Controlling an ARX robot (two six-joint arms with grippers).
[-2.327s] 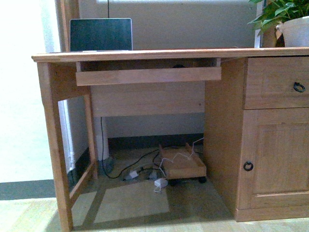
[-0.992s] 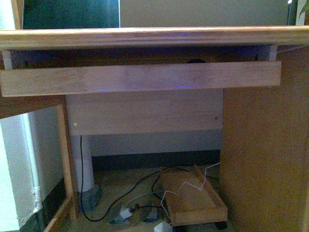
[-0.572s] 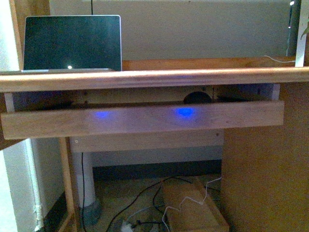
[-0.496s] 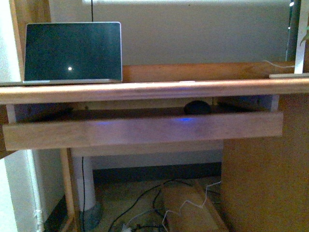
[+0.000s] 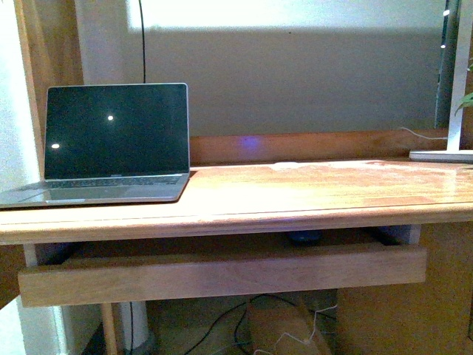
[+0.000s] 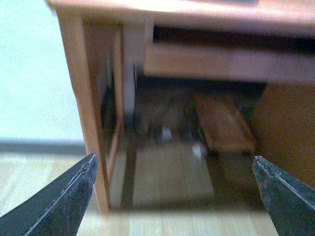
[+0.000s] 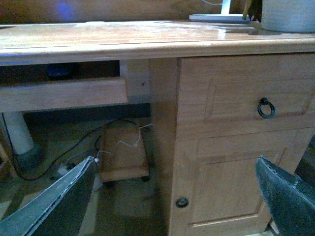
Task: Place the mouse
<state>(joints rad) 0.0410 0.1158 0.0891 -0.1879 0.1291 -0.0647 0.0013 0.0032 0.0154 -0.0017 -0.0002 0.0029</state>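
The mouse (image 5: 304, 237) is a small dark blue dome lying on the pull-out keyboard tray (image 5: 222, 274), mostly hidden beneath the desk top's front edge. In the right wrist view the mouse (image 7: 61, 70) shows as a dark blue shape in the gap above the tray board. My left gripper (image 6: 174, 196) is open and holds nothing, low in front of the desk's left leg and far from the mouse. Equally open and holding nothing, my right gripper (image 7: 172, 201) faces the cabinet door. Neither gripper shows in the front view.
An open laptop (image 5: 111, 144) stands on the left of the desk top (image 5: 310, 188); a white lamp base (image 5: 443, 155) sits far right. A drawer with a ring handle (image 7: 266, 108) and a door knob (image 7: 182, 202) are at the right. A wheeled wooden stand (image 7: 123, 155) and cables lie below.
The front view has risen from below the desk top to above it. The laptop and desk surface now show fully, and the desk edge now covers most of the mouse.
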